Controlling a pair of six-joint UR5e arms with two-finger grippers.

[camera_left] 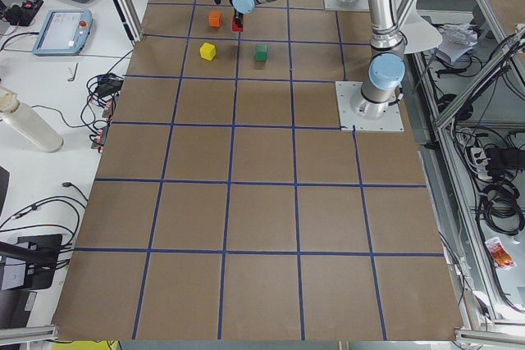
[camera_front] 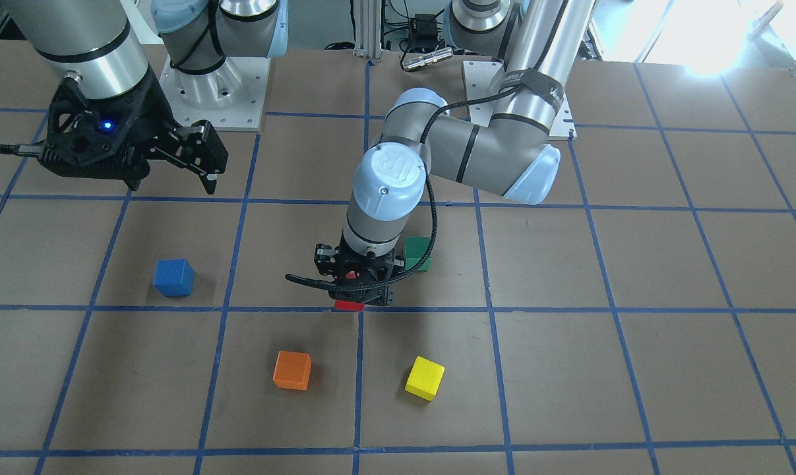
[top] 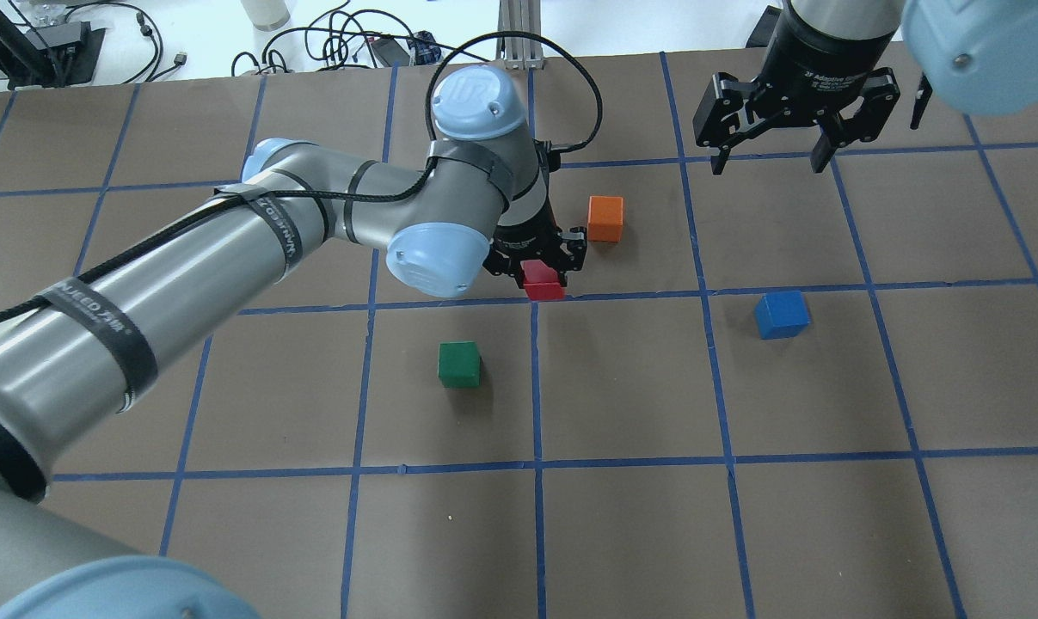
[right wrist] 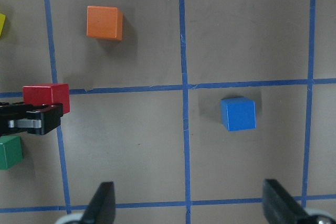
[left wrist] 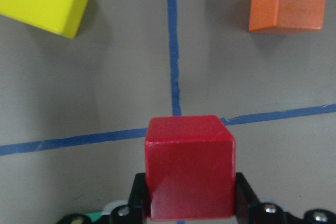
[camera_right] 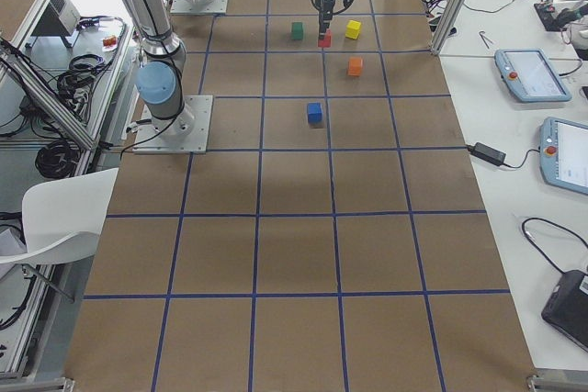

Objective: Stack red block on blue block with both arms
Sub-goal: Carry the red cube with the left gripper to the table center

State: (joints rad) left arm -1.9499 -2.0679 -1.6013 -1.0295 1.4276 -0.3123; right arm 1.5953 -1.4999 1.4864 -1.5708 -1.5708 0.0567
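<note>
The red block (left wrist: pixel 190 166) sits between the black fingers (left wrist: pixel 137 199) of my left gripper (top: pixel 537 268), which is shut on it. The block is over a crossing of blue tape lines, clearly above the table (camera_front: pixel 349 305). The blue block (top: pixel 781 314) stands alone on the table, also seen in the front view (camera_front: pixel 173 277) and the right wrist view (right wrist: pixel 238 114). My right gripper (top: pixel 768 159) is open and empty, high above the table, beyond the blue block.
An orange cube (top: pixel 605 218) is close behind the left gripper. A green cube (top: pixel 459 364) lies on the near side of it. A yellow cube (camera_front: pixel 425 378) lies beside the orange one (camera_front: pixel 292 370). The table is brown with a blue tape grid.
</note>
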